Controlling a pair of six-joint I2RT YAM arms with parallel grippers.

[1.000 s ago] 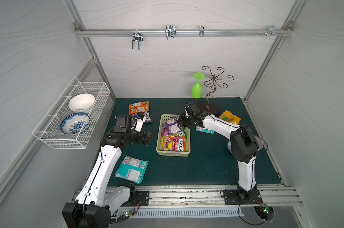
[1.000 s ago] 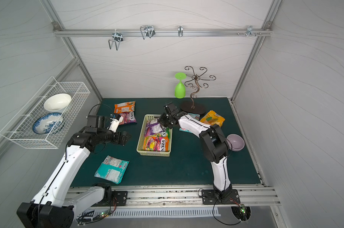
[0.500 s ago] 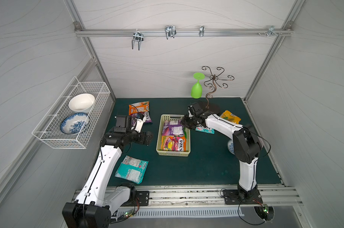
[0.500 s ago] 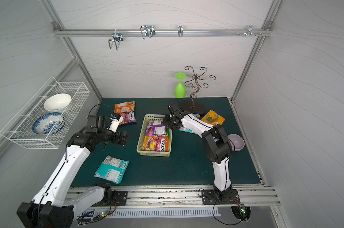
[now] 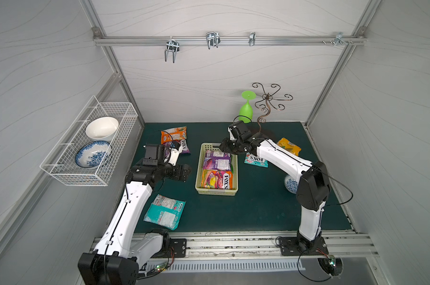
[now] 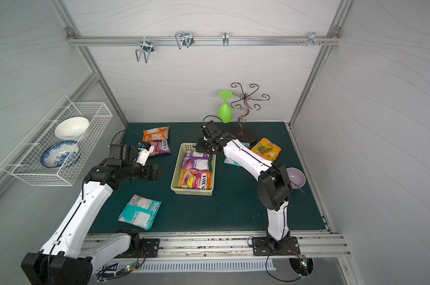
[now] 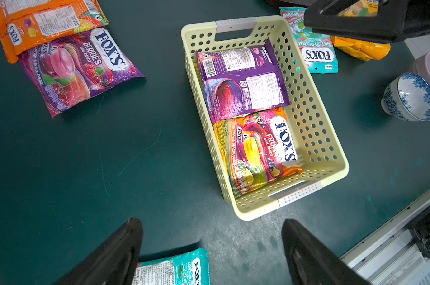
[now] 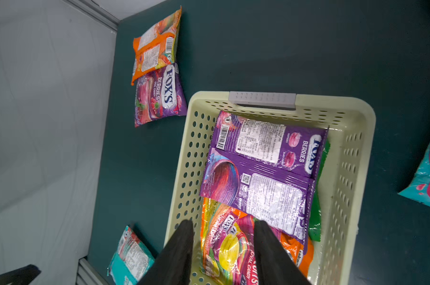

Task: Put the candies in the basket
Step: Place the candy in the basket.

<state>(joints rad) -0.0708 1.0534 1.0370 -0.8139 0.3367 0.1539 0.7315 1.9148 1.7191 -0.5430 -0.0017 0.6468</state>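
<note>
Hovering my right gripper (image 8: 223, 223) over the basket's (image 8: 357, 108) far end, I see its jaws parted and empty. A purple packet (image 8: 258, 172) marked "FOX'S BERRIES" lies inside, back up, overlapping an orange packet (image 7: 258, 148) reading "FOX'S FRUITS". That drop looks done to me. My left gripper (image 7: 211, 222) hangs wide open near the basket, holding nothing. Others lie out on the mat (image 7: 135, 148); next I would fetch the teal packet (image 7: 315, 49), "MINT BLOSSOM", just beside the basket, pinching an edge since it lies flat.
</note>
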